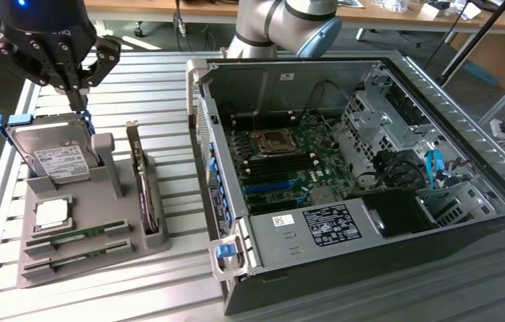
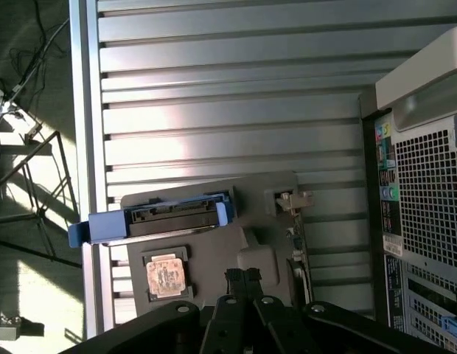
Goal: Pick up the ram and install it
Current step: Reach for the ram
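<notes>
Two ram sticks lie flat in slots at the near end of the grey holder: one and a second just in front of it, both thin and green. My gripper hangs above the holder's far end, over the hard drive, well away from the ram. Its fingers are pressed together with nothing between them. In the wrist view the shut gripper points down at the holder. The open computer case shows its motherboard.
The holder also carries a square silver processor and an upright dark expansion card. The wrist view shows the blue-framed hard drive, the processor and the case's perforated rear panel. The case's tall side wall stands between holder and motherboard.
</notes>
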`<state>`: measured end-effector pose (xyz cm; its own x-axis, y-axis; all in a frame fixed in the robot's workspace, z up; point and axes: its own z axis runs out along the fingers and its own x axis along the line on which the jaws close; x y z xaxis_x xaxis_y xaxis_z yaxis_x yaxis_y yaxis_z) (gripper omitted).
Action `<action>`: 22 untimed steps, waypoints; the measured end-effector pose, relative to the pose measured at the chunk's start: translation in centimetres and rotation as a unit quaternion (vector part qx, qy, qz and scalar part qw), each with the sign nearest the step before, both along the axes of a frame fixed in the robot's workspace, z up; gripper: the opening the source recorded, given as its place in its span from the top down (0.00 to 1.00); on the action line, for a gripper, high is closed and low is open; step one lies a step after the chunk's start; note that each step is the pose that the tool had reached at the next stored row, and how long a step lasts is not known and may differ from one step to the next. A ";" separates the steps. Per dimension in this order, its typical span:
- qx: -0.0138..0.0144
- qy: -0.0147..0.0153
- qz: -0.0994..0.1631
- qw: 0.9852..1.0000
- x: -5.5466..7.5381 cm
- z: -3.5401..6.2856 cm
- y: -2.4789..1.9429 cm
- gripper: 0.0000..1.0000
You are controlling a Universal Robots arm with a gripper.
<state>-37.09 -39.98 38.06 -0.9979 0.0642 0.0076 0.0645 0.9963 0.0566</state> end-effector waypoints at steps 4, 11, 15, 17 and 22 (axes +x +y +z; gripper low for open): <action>0.000 0.000 0.003 1.000 -0.1 -0.06 -0.55 0.90; 0.000 0.000 0.007 1.000 -0.2 -0.13 -1.95 0.90; 0.000 0.000 0.008 1.000 -0.3 -0.19 -3.11 0.90; 0.000 0.000 0.009 1.000 -0.3 -0.21 -3.76 0.90; 0.000 0.000 0.011 1.000 -0.4 -0.26 -4.99 0.90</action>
<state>-37.45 -44.97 37.80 -0.9991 0.0424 0.0077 0.0428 0.9975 0.0566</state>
